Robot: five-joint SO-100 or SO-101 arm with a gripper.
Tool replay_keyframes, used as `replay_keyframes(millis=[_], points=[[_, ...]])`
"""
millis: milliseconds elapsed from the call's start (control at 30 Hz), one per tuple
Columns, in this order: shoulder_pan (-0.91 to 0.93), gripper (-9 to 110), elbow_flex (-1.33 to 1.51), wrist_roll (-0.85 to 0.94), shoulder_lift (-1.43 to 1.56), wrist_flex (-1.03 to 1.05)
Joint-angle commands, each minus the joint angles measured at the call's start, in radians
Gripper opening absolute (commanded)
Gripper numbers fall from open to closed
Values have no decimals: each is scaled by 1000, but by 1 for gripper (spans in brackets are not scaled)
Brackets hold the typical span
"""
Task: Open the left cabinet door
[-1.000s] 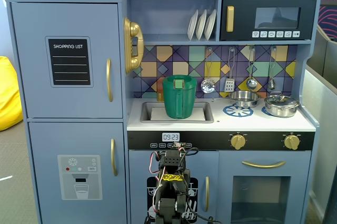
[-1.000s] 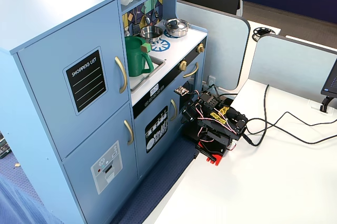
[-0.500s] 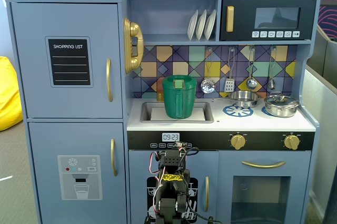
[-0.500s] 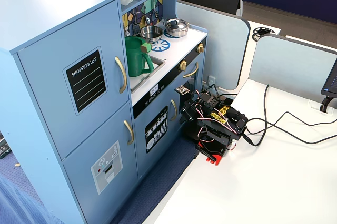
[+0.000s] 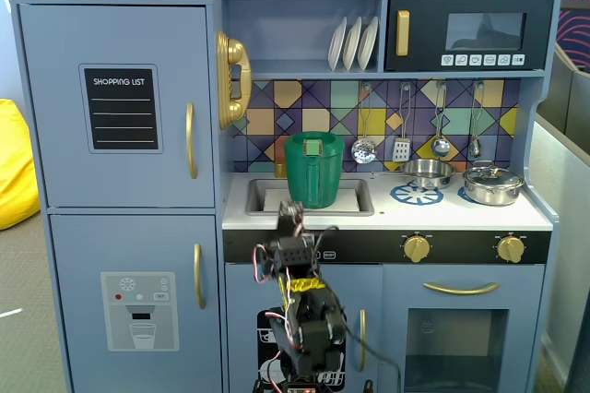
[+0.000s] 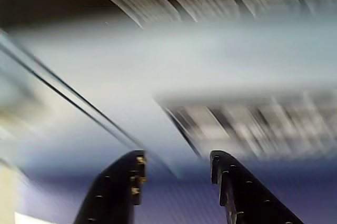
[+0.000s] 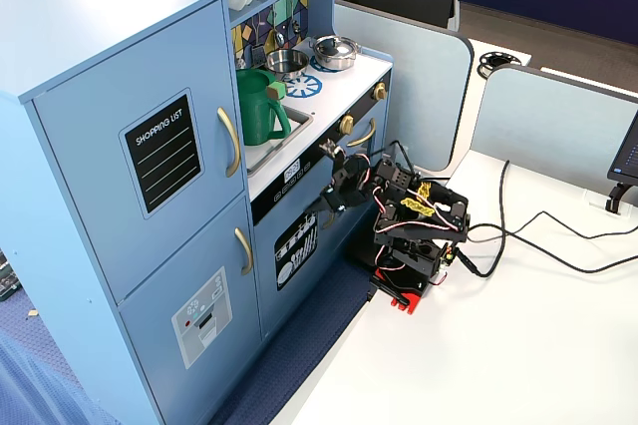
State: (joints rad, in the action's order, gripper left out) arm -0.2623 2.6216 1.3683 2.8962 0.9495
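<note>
The left cabinet door [image 5: 120, 52] is blue-grey with a black "SHOPPING LIST" panel and a vertical gold handle [image 5: 191, 140]. It is closed in both fixed views, and it also shows from the side [image 7: 120, 106] with its handle [image 7: 230, 142]. My gripper [image 5: 291, 216] is raised in front of the sink counter, to the right of that door and lower than its handle, apart from it. From the side the gripper [image 7: 335, 184] is close to the black control strip. The wrist view is motion-blurred. It shows the gripper [image 6: 176, 158] open and empty, with black fingers [image 6: 118, 187] pointing at pale blue panels.
A green pitcher [image 5: 313, 169] stands in the sink. Below the door is a door with a water-dispenser graphic [image 5: 138, 310]. A gold phone [image 5: 230, 79] hangs beside the door's right edge. The arm's base stands on a white table [image 7: 518, 345] with cables [image 7: 538, 230].
</note>
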Motion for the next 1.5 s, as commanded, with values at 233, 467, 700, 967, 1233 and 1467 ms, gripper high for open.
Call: replay_keyframes(millis=[233,467,700,967,1233,1467], points=[[-178,11,-414,103,-213,-385],[-262,12,-561,198,-350,-595],[-322,11,-580,299,-383,-727],[-373,11,-600,397,-431,-821],[-396,10,-653,423,-514,-885],[-442,10,-693,454,-583,-925]])
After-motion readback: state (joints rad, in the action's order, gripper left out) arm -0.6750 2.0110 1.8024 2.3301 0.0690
